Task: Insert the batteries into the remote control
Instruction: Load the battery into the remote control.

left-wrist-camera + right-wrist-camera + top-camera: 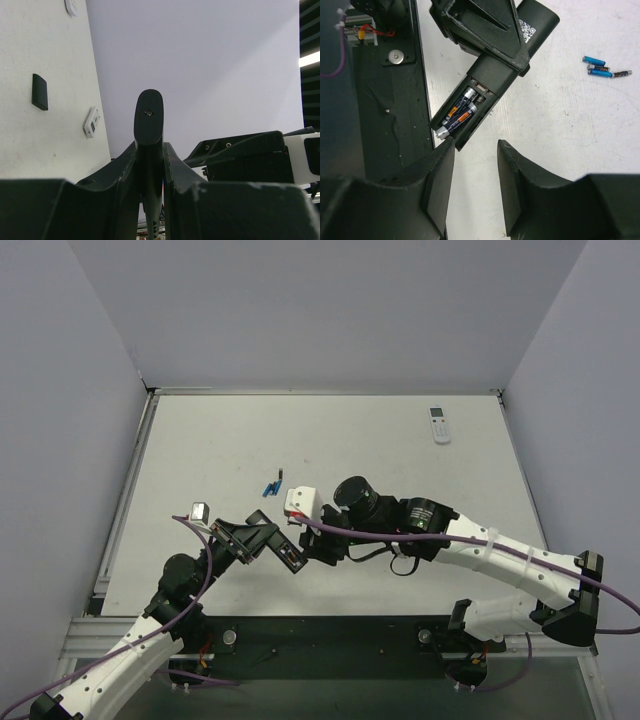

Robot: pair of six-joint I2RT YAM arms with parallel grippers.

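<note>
Right tool [475, 150] sits closest to the lens. Its fingers [440, 185] are set moderately wide with nothing between them, hovering at the near end of the remote control [507, 70]. One fingertip is just beside the end of the open battery bay [470, 107]; cannot tell whether it touches.

- Bay faces up with the cover off. Two loaded batteries [457, 116], dark with orange bands, lie side by side in it. They look slightly askew, silver ends at the bay's lip. Cannot tell if they are seated.
- Left tool [149, 155] is clamped across the remote's half away from the bay, apparently holding it clear of the counter [560, 150]. In the left wrist view the remote's rounded end stands up between the closed-in fingers.
- Loose batteries [601, 67], blue and dark, form a small cluster on the counter, well apart from both tools.
- A flat black piece [40, 91] lies on the counter, possibly the bay cover.
- A white remote [439, 424] sits at the far right, not involved.

Risks, as I judge them:
- An off-centre press from the right tool could tip a cell up, and the bay's spring could kick it out.
- A push along the remote's length could slide or twist it in the left tool's grip.
- A dropped cell could roll toward the dark frame at the counter's near edge, where retrieval looks awkward.
</note>
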